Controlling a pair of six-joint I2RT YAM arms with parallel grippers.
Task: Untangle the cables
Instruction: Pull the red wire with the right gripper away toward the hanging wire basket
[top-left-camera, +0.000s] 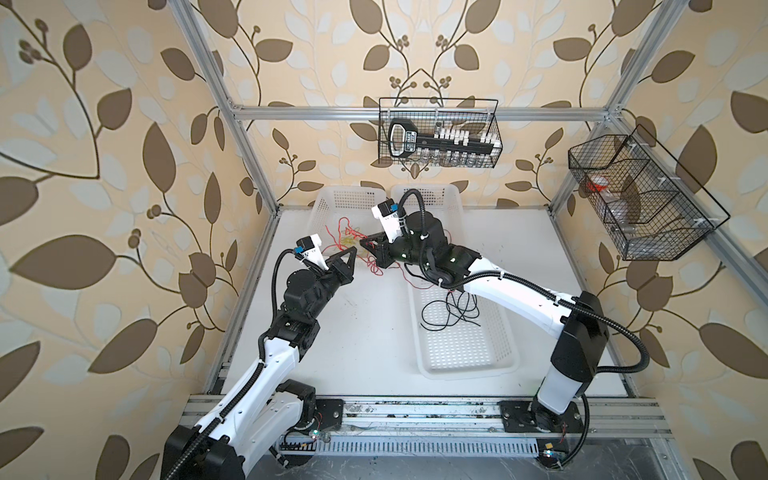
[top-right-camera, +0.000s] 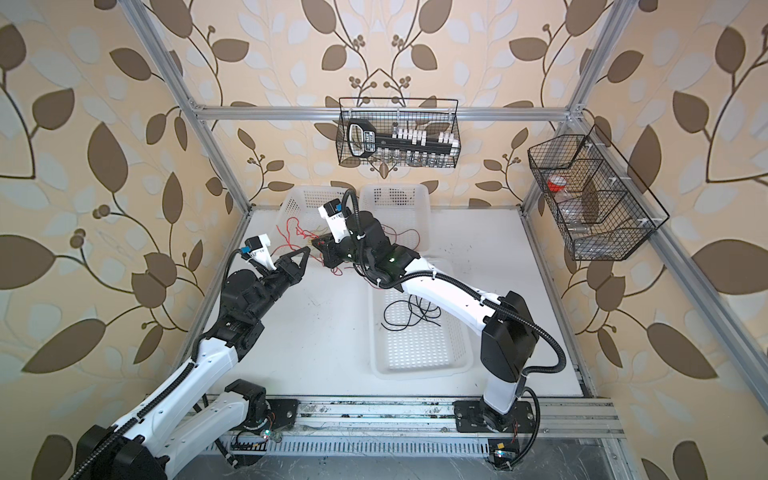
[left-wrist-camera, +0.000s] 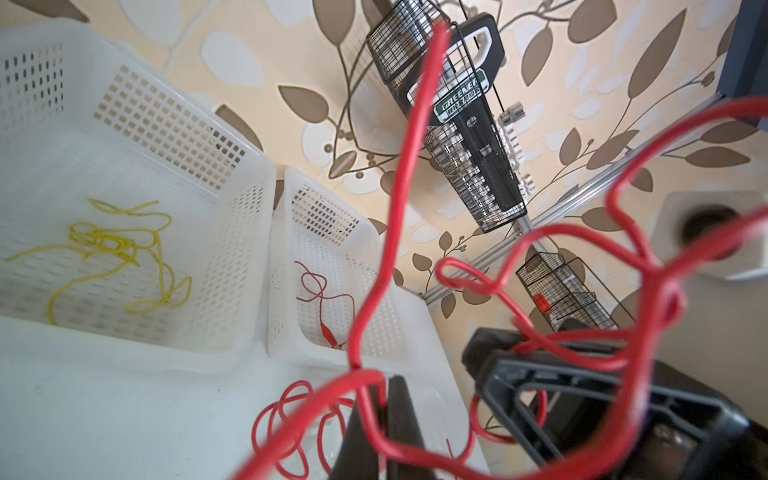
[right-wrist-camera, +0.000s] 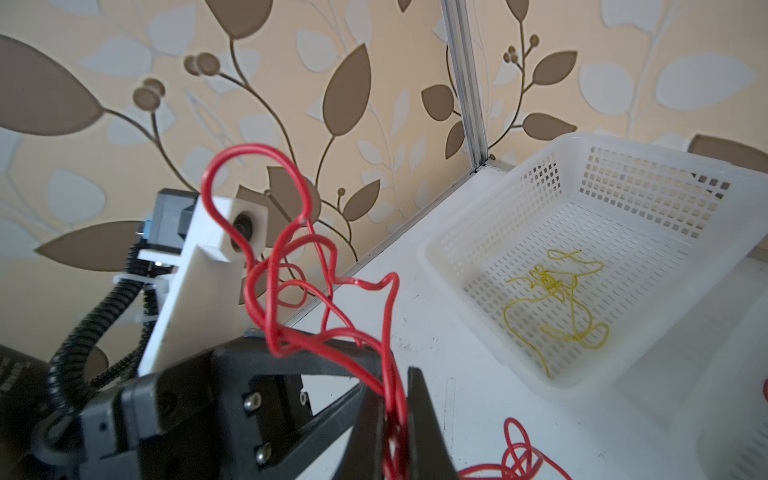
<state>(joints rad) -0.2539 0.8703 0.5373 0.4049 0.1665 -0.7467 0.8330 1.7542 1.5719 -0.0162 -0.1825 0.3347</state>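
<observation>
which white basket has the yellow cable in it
The back-left basket; its neighbour holds a red cable, the near basket black cables.

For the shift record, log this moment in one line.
left hand: shut on red cable | right hand: shut on red cable | yellow cable: in white basket

Recorded white flat tabletop (top-left-camera: 332, 340) bearing white perforated plastic baskets: rear pair (top-left-camera: 332, 195), long right basket (top-left-camera: 469, 370); loose red wire coil (right-wrist-camera: 519, 455) alongside.

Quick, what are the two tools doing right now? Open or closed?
Left tool: closed, holding the red cable.
Right tool: closed, holding the red cable too.
</observation>
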